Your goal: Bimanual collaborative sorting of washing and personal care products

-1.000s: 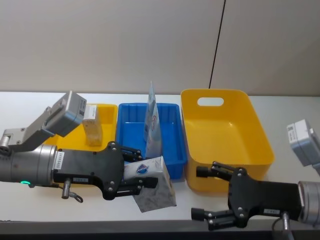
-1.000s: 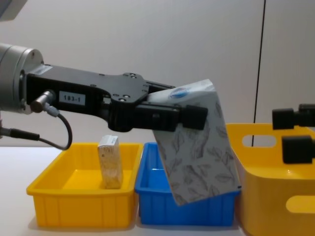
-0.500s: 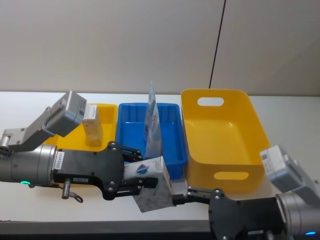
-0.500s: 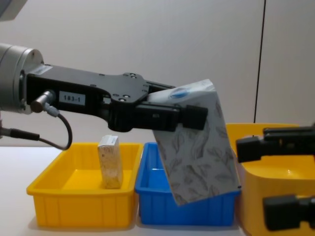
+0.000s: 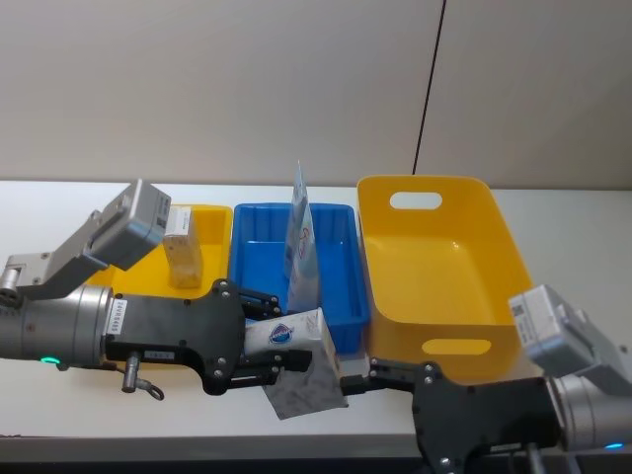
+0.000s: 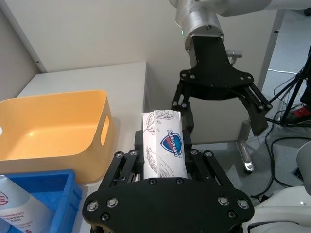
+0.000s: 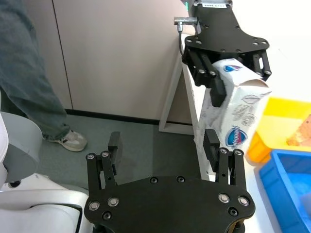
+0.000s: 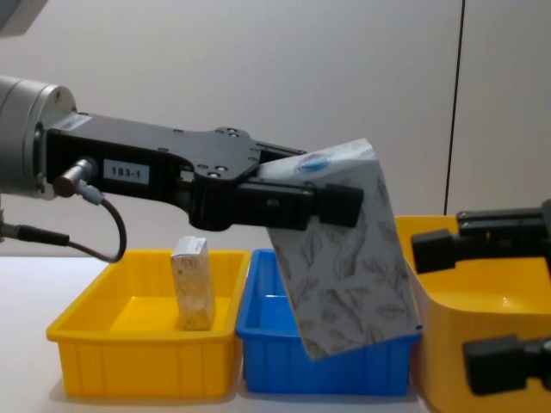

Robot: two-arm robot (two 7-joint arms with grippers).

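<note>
Chest view: holding the white pack [image 8: 349, 275] by its upper end in the left gripper [image 8: 331, 205], with fingers closed on both faces, high above the front rim of the blue tray [image 8: 323, 368], tilted and with the lower corner hanging free. Hovering at the right with the right gripper [image 8: 452, 305], with fingers spread wide, one above and one below, very near the edge of the pack, in front of the big yellow basket [image 5: 444, 267]; cannot tell whether touching it. Looks like a handover about to begin. Could go wrong in two ways: by closing only on the loose lower corner, and so letting the soft pack fold and slip after release by the left; or by pushing in too far and knocking finger against finger, given the little room between both. Safer to take a flat part below the left grip. Not much free room lower down: basket wall close at the right, tray rim under the pack, a tall tube [image 5: 301, 247] standing in the blue tray, a beige carton [image 8: 194, 284] upright in the yellow tray [image 8: 138, 360]. More open room upward and toward the near edge of the table [image 5: 563, 212].
</note>
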